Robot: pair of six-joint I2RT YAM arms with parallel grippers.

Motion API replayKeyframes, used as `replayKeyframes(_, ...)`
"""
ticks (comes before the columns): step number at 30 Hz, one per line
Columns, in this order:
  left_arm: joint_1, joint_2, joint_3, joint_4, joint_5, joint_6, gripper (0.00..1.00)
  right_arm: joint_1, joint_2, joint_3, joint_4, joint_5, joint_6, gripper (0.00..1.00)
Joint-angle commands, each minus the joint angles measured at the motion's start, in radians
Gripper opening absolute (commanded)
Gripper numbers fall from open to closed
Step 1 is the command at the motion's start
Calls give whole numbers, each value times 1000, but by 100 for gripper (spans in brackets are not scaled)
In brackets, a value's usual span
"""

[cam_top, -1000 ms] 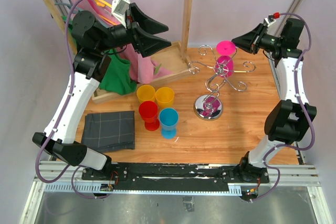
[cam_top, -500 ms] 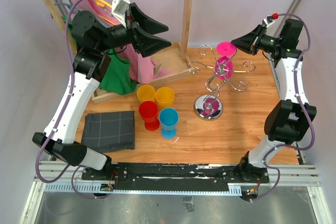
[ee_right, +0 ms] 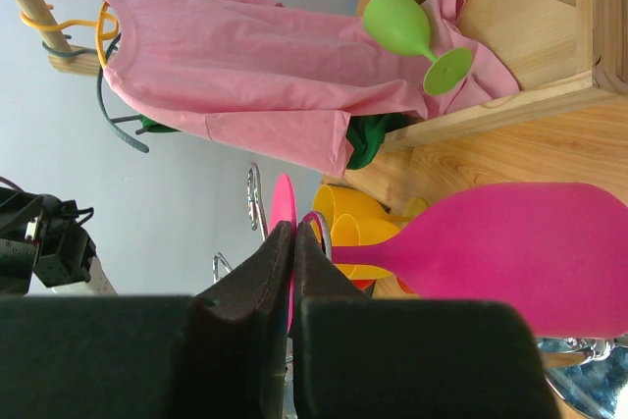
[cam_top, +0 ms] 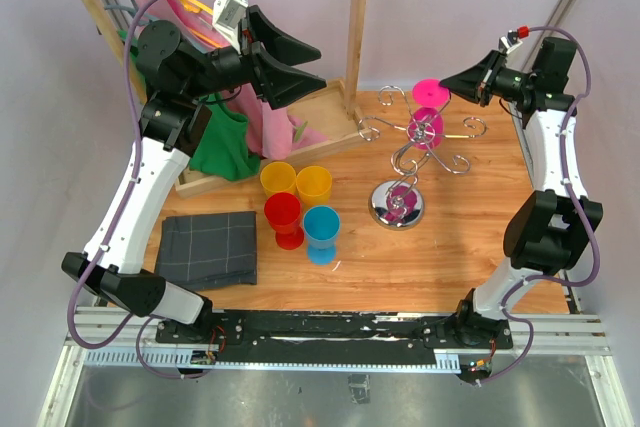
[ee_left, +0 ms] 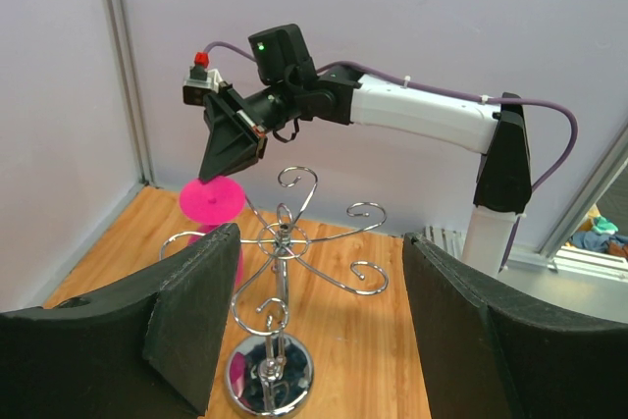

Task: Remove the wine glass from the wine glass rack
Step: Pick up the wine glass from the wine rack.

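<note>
Overhead view of a wooden table (cam_top: 450, 257) with two robot arms. A pink wine glass (cam_top: 428, 125) hangs upside down on the chrome wine glass rack (cam_top: 398, 205), with its flat foot on top near the central post and its bowl below. The right gripper (cam_top: 443, 81) reaches the foot from the side, and its jaws are pressed together on the foot's thin edge, apparently pinching it. The left gripper (cam_top: 322, 69) hovers high beside the wooden clothes rack (cam_top: 357, 17), spread wide and holding nothing.

To do this step well, the glass probably needs to slide sideways out of the open end of its hook, kept level, rather than being pulled straight up. A pinch on such a thin rim could slip, and a tug could tip the light stand, so the move should be slow.

Counted:
- One pink wine glass and one green wine glass (ee_right: 407, 31), the green one lying by a pink shirt (ee_right: 245, 66)
- One chrome rack
- Four cups: two yellow cups (cam_top: 296, 181), one red cup (cam_top: 283, 214) and one blue cup (cam_top: 321, 224)
- One folded grey cloth (cam_top: 210, 247)
</note>
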Motion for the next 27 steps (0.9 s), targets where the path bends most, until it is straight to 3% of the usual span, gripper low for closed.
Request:
replayKeyframes(1,-9,-16,3,3,6,4,72,16,-5,-1,-7,-24,-22,1)
replayKeyframes(15,-10,-11,5,7,6,3,72,-3,-3,-9,144,-14,152,1)
replayKeyframes(27,-10,-4,10,12,5,-4,72,-36,-12,-29,146,16,167,1)
